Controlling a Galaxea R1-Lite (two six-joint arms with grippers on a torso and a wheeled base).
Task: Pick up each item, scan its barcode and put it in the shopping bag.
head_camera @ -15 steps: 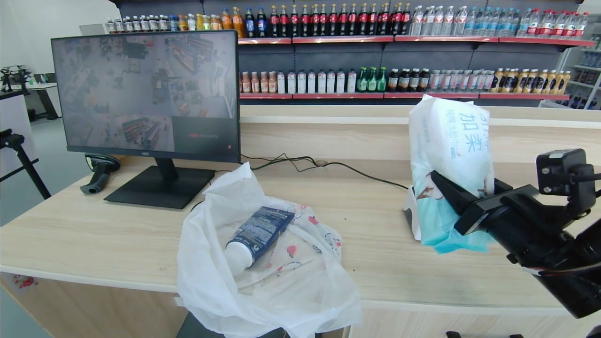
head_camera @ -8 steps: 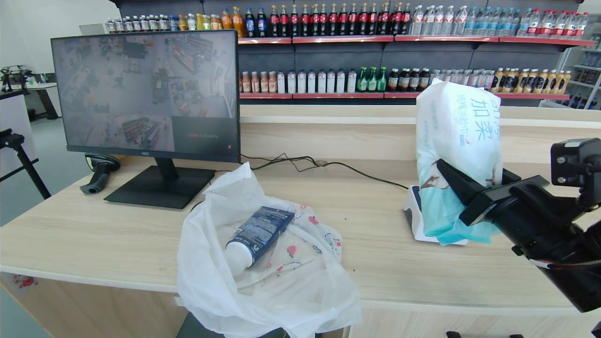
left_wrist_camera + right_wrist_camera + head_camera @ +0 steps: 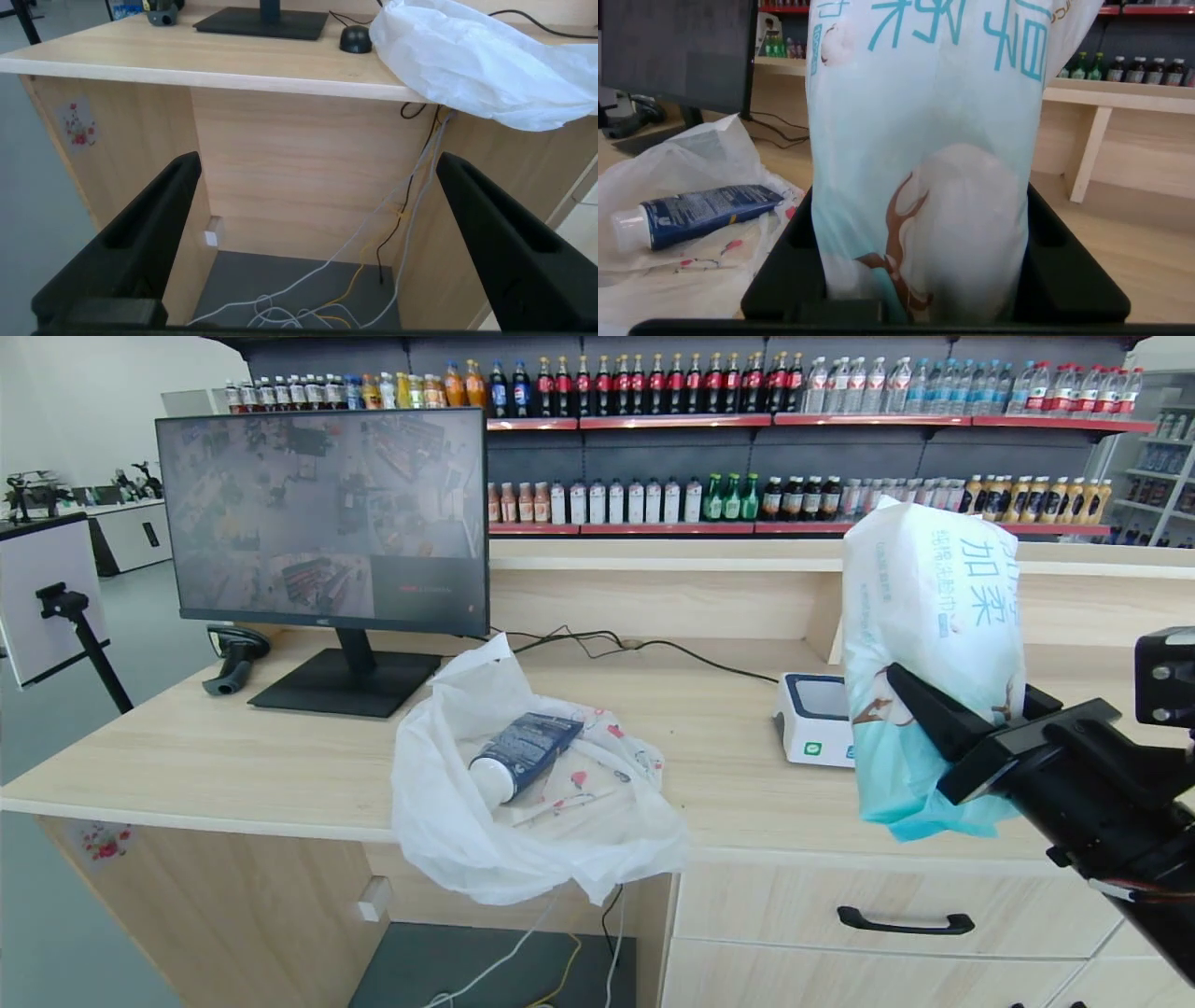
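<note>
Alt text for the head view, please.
The right hand holds a tall tissue pack upright above a wooden counter, near a white scanner. To its left, a dark blue tube rests on a crumpled white shopping bag; a monitor stands behind.

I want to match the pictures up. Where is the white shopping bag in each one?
Head view: the shopping bag lies in the middle of the counter, drooping over its front edge, with the blue tube on it.
Left wrist view: the bag bulges over the counter's edge, above the dangling cables.
Right wrist view: the bag lies beside the tissue pack, under the tube.
Shared landmark: the monitor, standing just behind the bag.
</note>
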